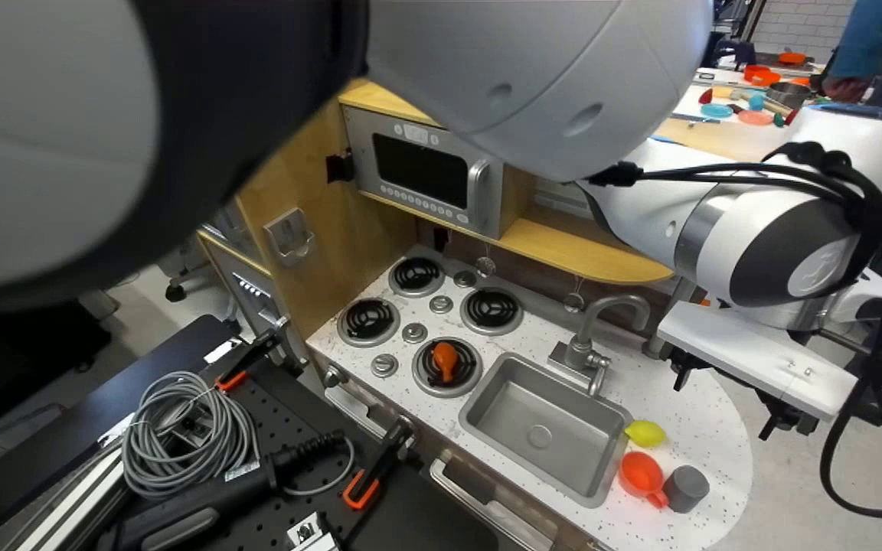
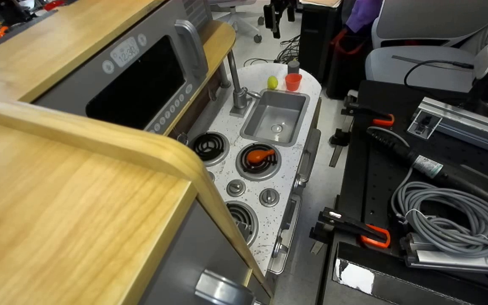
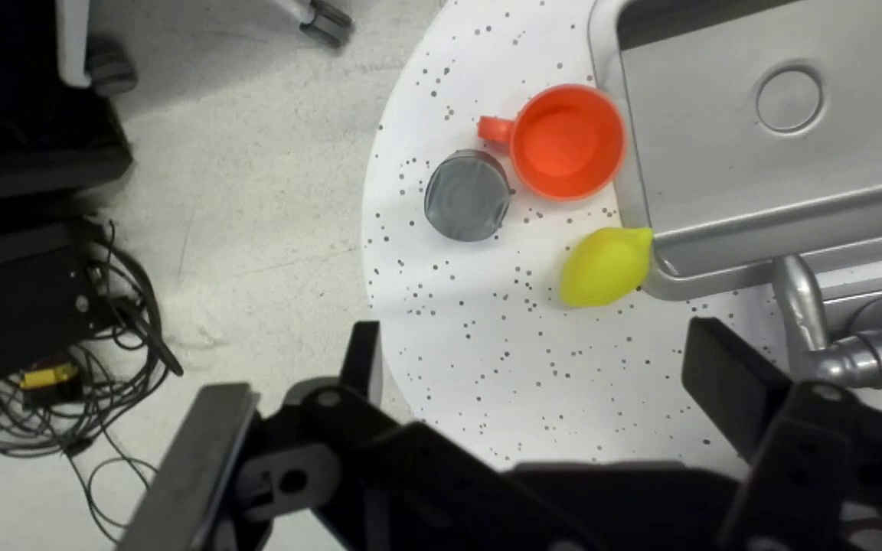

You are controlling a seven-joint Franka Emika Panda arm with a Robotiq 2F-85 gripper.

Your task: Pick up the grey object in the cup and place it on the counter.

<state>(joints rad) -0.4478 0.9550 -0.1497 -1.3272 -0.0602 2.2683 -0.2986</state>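
Note:
The red cup stands on the white speckled counter by the sink, its handle toward the rounded end. Its inside shows only red. The grey object, a short cylinder, stands on the counter close beside the cup, not in it; I cannot tell whether they touch. Both exterior views also show the cup and the grey object. My gripper is open with nothing between its fingers, above the counter's rounded end. It also shows at the top of an exterior view.
A yellow lemon lies beside the cup at the grey sink's corner. The faucet rises behind the sink. An orange toy lies on a burner. A shelf and microwave overhang the counter's back.

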